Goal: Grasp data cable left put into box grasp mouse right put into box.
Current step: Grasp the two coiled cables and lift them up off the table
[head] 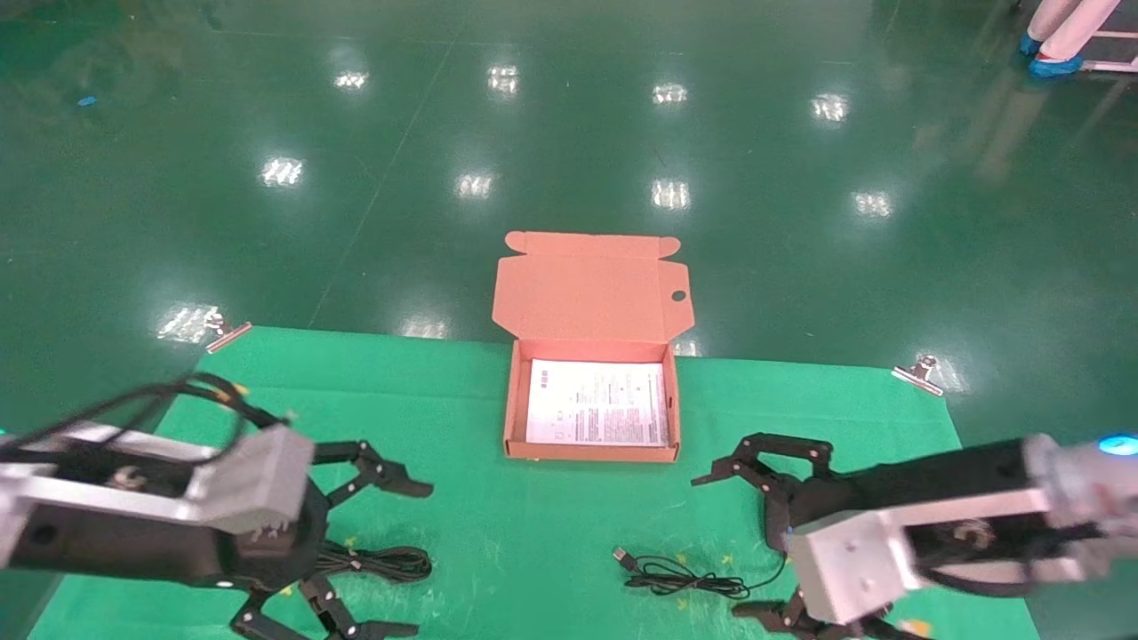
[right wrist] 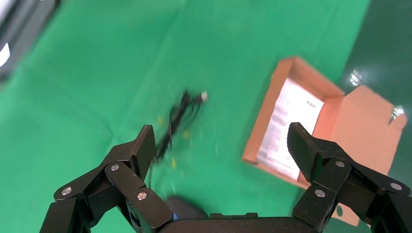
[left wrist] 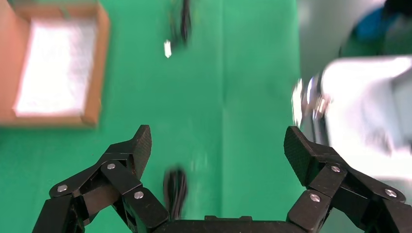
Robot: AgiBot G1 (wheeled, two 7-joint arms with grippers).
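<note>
The orange-tan box (head: pixel 509 418) stands open at the middle of the green cloth, with a white printed sheet (head: pixel 597 403) inside and its flap lid (head: pixel 591 289) folded back. The data cable (head: pixel 384 562), a black coil, lies at front left. My left gripper (head: pixel 391 553) is open above it; one end of the coil (left wrist: pixel 175 190) shows between the open fingers (left wrist: pixel 141 145). My right gripper (head: pixel 733 544) is open at front right, over the mouse (right wrist: pixel 187 212), which shows only as a dark shape with a blue glint. Its thin cord (head: pixel 680 578) lies loose towards the middle.
The green cloth (head: pixel 462 418) is held by metal clips (head: pixel 227 333) at the far corners. Shiny green floor lies beyond. The box wall (right wrist: pixel 260 121) and cord (right wrist: pixel 176 116) show in the right wrist view.
</note>
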